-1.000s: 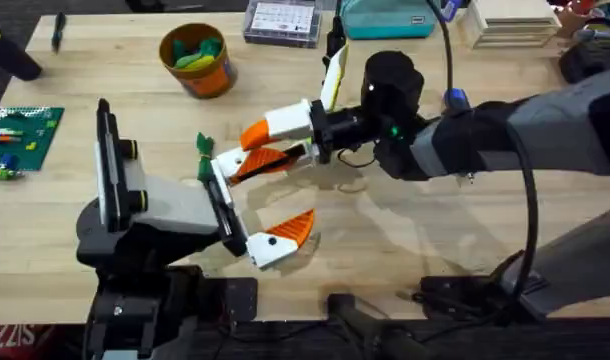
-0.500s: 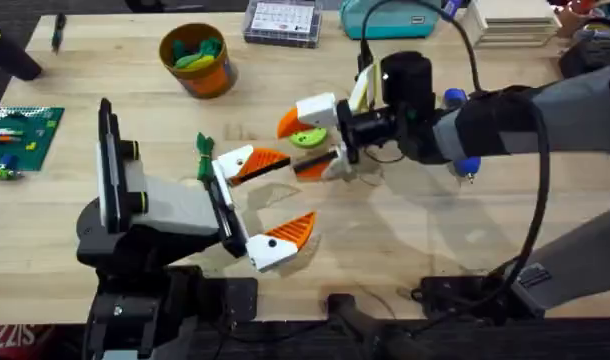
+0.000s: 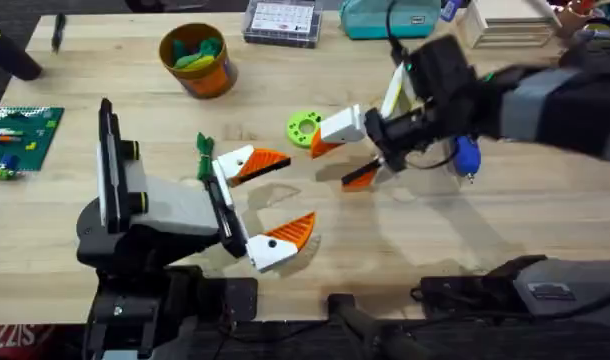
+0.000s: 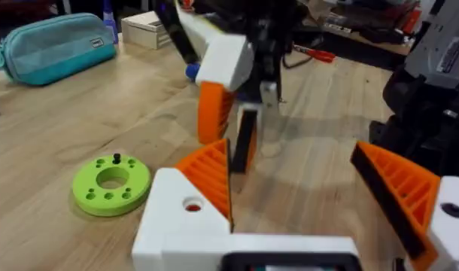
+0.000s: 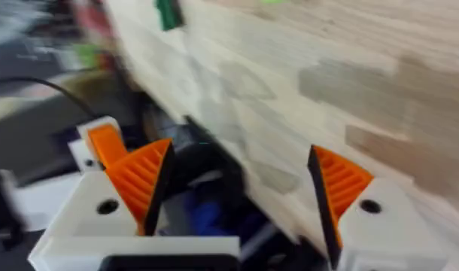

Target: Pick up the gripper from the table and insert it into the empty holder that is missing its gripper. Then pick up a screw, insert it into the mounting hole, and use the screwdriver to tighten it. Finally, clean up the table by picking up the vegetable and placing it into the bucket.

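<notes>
My left gripper (image 3: pixel 275 200) is held open above the table (image 3: pixel 135 90), with nothing between its fingers. Both of its white fingers carry orange wedge pads. The far finger's holder (image 4: pixel 186 218) shows a round mounting hole. My right gripper (image 3: pixel 345 152) hovers open and empty to the right of it, just past the lime-green disc (image 3: pixel 303 127). A small dark screw (image 4: pixel 117 158) stands in that disc. The dark-green vegetable (image 3: pixel 204 150) lies beside the left gripper's far finger. The orange bucket (image 3: pixel 195 58) stands at the back left. The blue screwdriver (image 3: pixel 467 156) lies partly hidden behind the right arm.
A clear parts box (image 3: pixel 280 20) and a teal pouch (image 3: pixel 385 18) sit along the back edge, with wooden boxes (image 3: pixel 510 22) at the back right. A green brick plate (image 3: pixel 20 135) lies at the far left.
My right gripper has drawn back to the right, away from the left gripper's far finger, uncovering the lime-green disc. The left arm has not moved.
</notes>
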Tool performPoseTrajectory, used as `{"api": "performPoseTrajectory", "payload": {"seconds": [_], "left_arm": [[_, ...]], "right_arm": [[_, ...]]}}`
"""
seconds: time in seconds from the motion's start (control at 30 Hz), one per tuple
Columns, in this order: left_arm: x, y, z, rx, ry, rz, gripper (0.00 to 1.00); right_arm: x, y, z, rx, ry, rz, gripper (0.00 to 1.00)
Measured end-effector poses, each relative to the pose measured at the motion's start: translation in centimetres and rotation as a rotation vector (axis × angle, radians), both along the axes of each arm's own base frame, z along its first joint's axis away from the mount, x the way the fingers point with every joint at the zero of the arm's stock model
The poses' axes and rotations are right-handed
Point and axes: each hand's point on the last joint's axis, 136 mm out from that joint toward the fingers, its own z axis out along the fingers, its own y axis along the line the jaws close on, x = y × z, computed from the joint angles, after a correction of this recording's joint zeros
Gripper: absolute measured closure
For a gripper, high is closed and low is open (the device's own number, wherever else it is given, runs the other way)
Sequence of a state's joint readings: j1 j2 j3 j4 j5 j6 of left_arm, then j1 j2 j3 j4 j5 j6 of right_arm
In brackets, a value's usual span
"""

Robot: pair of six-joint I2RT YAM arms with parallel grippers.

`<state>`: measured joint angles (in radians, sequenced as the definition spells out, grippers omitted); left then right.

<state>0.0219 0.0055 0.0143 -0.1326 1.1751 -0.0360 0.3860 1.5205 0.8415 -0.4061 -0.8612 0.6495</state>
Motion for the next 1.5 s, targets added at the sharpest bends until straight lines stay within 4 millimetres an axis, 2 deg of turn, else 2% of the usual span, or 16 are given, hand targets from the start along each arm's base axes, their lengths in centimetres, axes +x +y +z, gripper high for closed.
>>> {"api": "performPoseTrajectory", "payload": {"seconds": [0.13, 0.27, 0.37, 0.57, 0.73, 0.77, 0.83, 0.87, 0.9, 1.13, 1.4, 1.5], "left_arm": [[0.0, 0.0, 0.0, 0.001, -0.002, 0.000, 0.016], [0.0, 0.0, 0.0, 0.001, -0.002, 0.000, 0.015], [0.0, 0.0, 0.0, 0.001, -0.002, 0.000, 0.016], [0.0, 0.0, 0.0, 0.001, -0.002, 0.000, 0.015], [0.0, 0.0, 0.0, 0.001, -0.002, 0.000, 0.015], [0.0, 0.0, 0.0, 0.001, -0.002, 0.000, 0.015], [0.0, 0.0, 0.0, 0.001, -0.002, 0.000, 0.016], [0.0, 0.0, 0.0, 0.001, -0.002, 0.000, 0.015], [0.0, 0.0, 0.0, 0.001, -0.002, 0.000, 0.015], [0.0, 0.0, 0.0, 0.001, -0.002, 0.000, 0.015], [0.0, 0.0, 0.0, 0.001, -0.002, 0.000, 0.015], [0.0, 0.0, 0.0, 0.001, -0.002, 0.000, 0.015]], "right_arm": [[1.8, -0.9, 2.3, -0.150, -0.231, 0.093, 0.008], [5.0, -1.0, 4.4, -0.276, -0.542, 0.199, 0.007], [6.8, -1.4, 4.5, -0.373, -0.725, 0.275, 0.008], [9.7, -1.6, 4.4, -0.476, -0.938, 0.354, 0.007], [11.7, -0.7, 3.0, -0.504, -1.002, 0.382, 0.021], [11.9, -0.4, 2.6, -0.505, -1.008, 0.390, 0.103], [11.8, 0.3, 1.8, -0.502, -1.009, 0.413, 0.351], [11.8, 0.5, 1.4, -0.503, -1.006, 0.422, 0.436], [11.7, 0.8, 1.0, -0.501, -1.003, 0.434, 0.478], [11.9, 2.2, -0.9, -0.491, -1.007, 0.466, 0.482], [12.7, 2.5, -2.2, -0.501, -1.009, 0.466, 0.488], [12.8, 2.6, -2.7, -0.504, -1.005, 0.468, 0.518]]}}
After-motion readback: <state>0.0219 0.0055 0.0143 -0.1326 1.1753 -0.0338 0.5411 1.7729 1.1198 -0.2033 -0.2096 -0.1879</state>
